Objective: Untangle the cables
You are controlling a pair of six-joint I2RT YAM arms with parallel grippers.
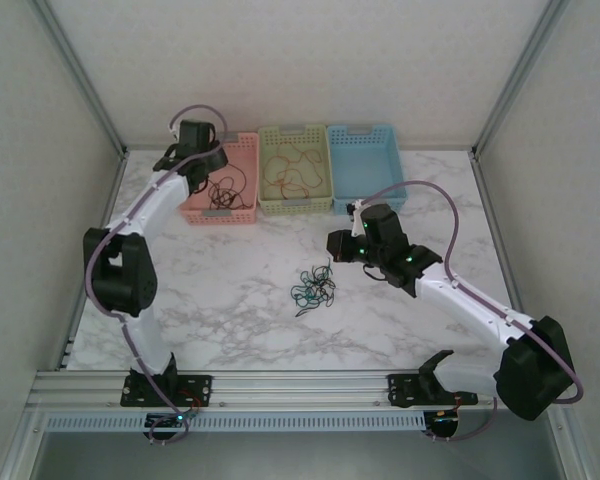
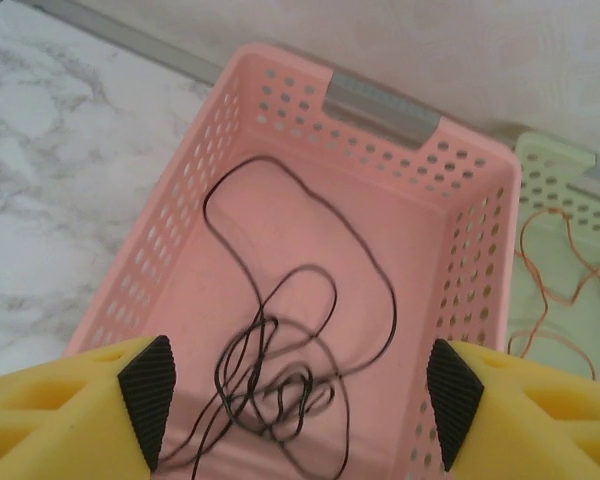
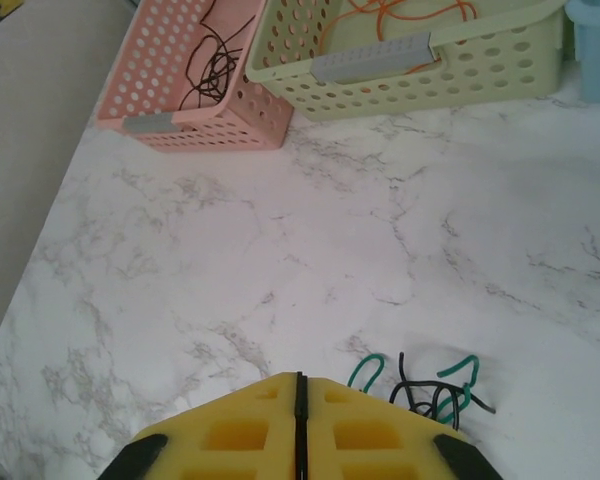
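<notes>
Bright, even light casts only faint shadows; the wrist views look slightly soft.

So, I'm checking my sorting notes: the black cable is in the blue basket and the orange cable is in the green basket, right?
Not quite. The black cable lies in the pink basket, not the blue one, as the left wrist view shows. The orange cable is in the green basket.

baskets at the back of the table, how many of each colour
pink basket: 1
green basket: 1
blue basket: 1
total: 3
</notes>
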